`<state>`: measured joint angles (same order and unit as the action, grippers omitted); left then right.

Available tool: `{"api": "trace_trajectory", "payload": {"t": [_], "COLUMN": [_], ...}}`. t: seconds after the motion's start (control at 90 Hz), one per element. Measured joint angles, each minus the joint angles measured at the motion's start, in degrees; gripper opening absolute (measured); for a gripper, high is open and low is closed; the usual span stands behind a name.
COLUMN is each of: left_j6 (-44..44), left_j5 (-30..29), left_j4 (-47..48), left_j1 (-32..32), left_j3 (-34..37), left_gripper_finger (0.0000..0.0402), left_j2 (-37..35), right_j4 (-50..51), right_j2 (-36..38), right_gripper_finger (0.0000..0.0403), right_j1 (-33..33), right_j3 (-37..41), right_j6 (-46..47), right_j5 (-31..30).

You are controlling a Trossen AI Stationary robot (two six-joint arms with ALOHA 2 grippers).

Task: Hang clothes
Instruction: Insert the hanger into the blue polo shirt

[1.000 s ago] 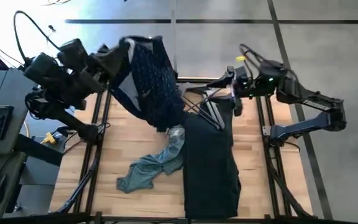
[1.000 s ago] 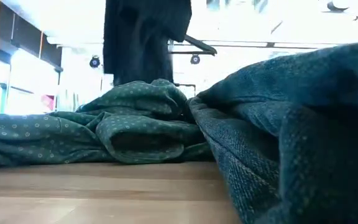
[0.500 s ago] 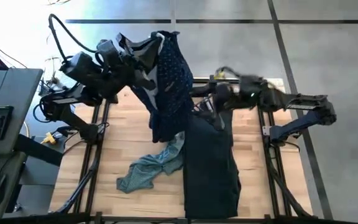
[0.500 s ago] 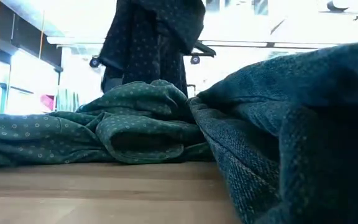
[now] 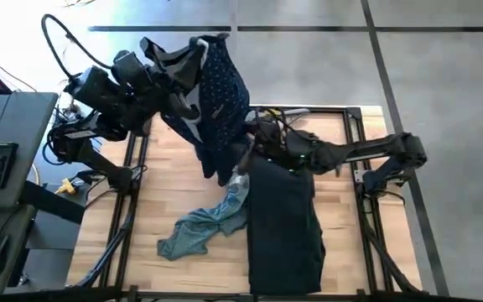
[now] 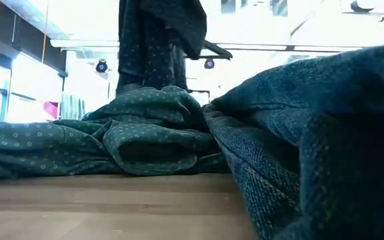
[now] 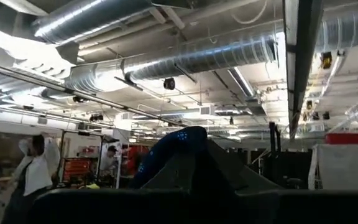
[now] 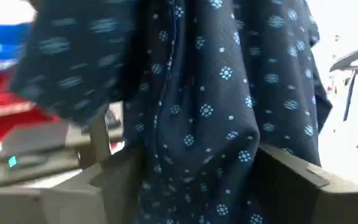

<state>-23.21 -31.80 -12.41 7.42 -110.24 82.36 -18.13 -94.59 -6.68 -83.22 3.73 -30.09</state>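
At the far left of the table, high above the wood, the left gripper [image 5: 193, 57] is held closed on the collar end of the navy dotted shirt [image 5: 220, 109], a fold of blue cloth being seen pinched between its fingers in the left wrist view. From that grip the shirt hangs down, its long axis running from the gripper towards the middle of the table and its lower hem ending just above the teal shirt [image 5: 204, 225]. Since half a second ago the hold has been shifted slightly back and left, so that the cloth hangs straighter. The larger change is at the right gripper [image 5: 258, 138], which has been carried from the far right rail across to the shirt's lower part and is now right against it; dotted fabric [image 8: 229, 112] fills the right wrist view between the pale fingers [image 8: 291, 177], which are spread apart with nothing clamped. The hanger that was seen beside it can still be made out. This is judged to be the approach for spreading the shirt. Beneath the right gripper the black trouser-like piece [image 5: 285, 222] lies flat, lengthwise towards the near edge, with the teal shirt crumpled beside it.
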Motion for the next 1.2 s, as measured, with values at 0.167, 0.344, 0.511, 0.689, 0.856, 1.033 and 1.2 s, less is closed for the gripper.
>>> {"api": "trace_trajectory", "payload": {"t": [0.167,0.344,0.511,0.689,0.856,1.033,1.2], "left_j6": [-8.7,-13.1,0.7,26.4,54.4,73.9,77.4], "left_j5": [-5.9,-15.5,-24.6,-29.9,-29.6,-18.2,-1.4], "left_j4": [2.3,5.7,19.8,44.1,65.2,69.1,63.0], "left_j1": [4.7,11.3,18.0,21.0,17.9,12.4,6.5], "left_j3": [0.0,0.0,-0.1,0.0,2.9,13.7,25.5], "left_gripper_finger": [0.0000,0.0000,0.0000,0.0000,0.0000,0.0000,0.0011], "left_j2": [-2.0,-4.7,-6.5,-6.4,-4.2,-3.2,-3.1], "right_j4": [6.4,24.6,41.7,53.0,85.0,96.8,84.0], "right_j2": [-4.2,-4.3,-2.1,3.5,9.2,12.9,15.5], "right_gripper_finger": [0.0034,0.0003,0.0002,0.0001,0.0000,0.0000,0.0000], "right_j1": [-0.8,-4.3,-7.3,-8.4,-3.3,4.5,9.6], "right_j3": [-9.0,-21.5,-32.5,-35.3,-31.5,-18.5,2.4], "right_j6": [5.0,8.7,22.0,31.3,44.4,43.6,37.7], "right_j5": [4.9,13.8,35.7,37.8,26.5,34.2,46.1]}}
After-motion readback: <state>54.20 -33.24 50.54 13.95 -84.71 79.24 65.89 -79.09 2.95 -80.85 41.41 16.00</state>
